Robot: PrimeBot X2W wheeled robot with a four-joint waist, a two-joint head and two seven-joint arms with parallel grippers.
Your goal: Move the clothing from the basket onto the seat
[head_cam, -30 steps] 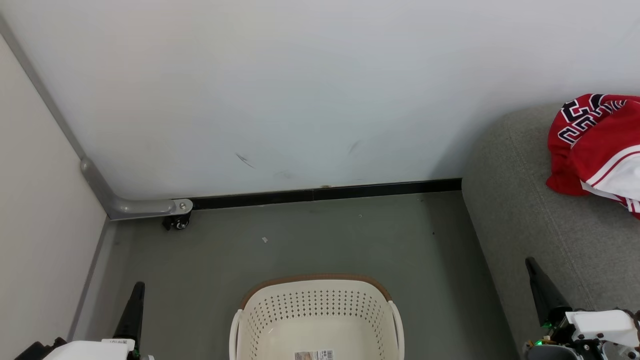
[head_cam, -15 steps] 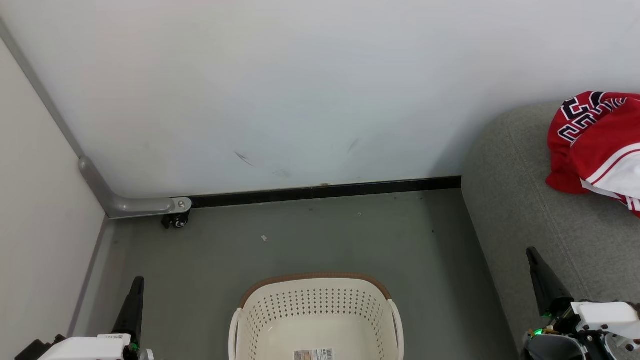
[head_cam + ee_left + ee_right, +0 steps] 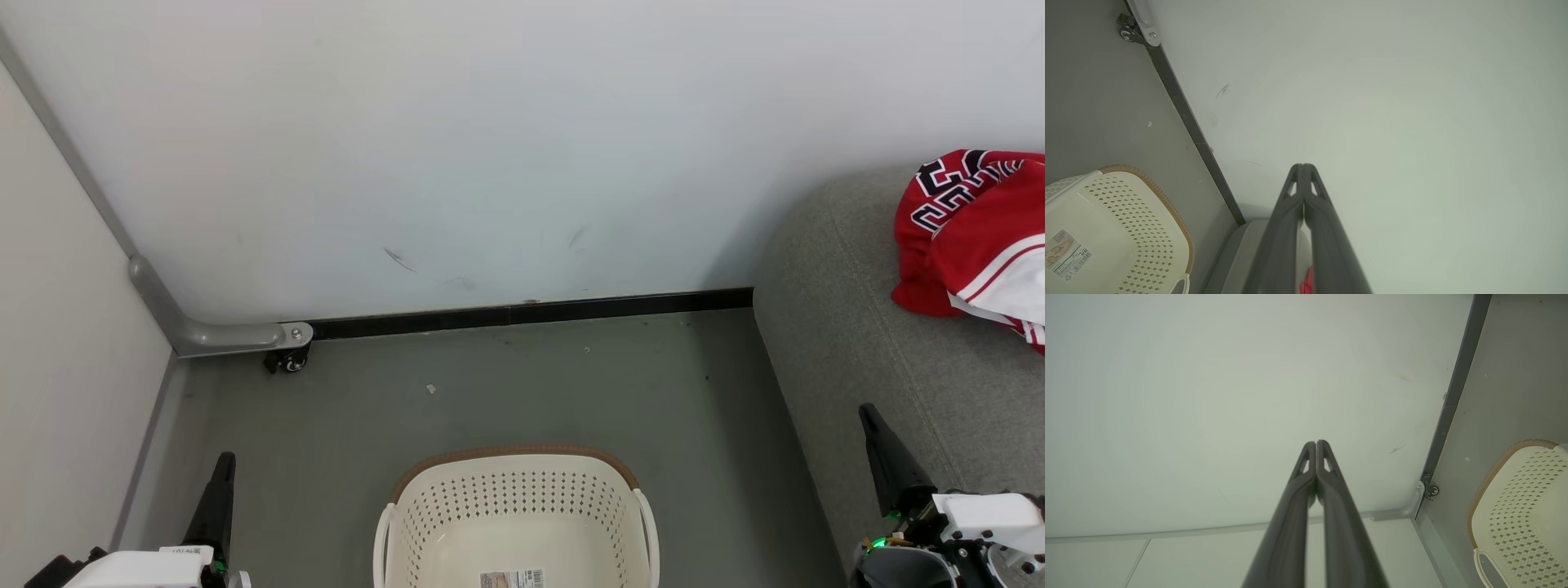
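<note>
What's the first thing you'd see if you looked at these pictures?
The bright red and white clothing heaped on the grey sofa, at the right of the head view. Next, the cream basket on the floor at the bottom middle, with just a sticker showing inside.

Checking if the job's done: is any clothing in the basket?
No, the basket is bare inside apart from a label; the clothing lies on the sofa.

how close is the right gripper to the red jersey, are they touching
Apart. The head view shows the right gripper at the lower right, with a wide stretch of bare grey sofa between its tips and the red jersey.
</note>
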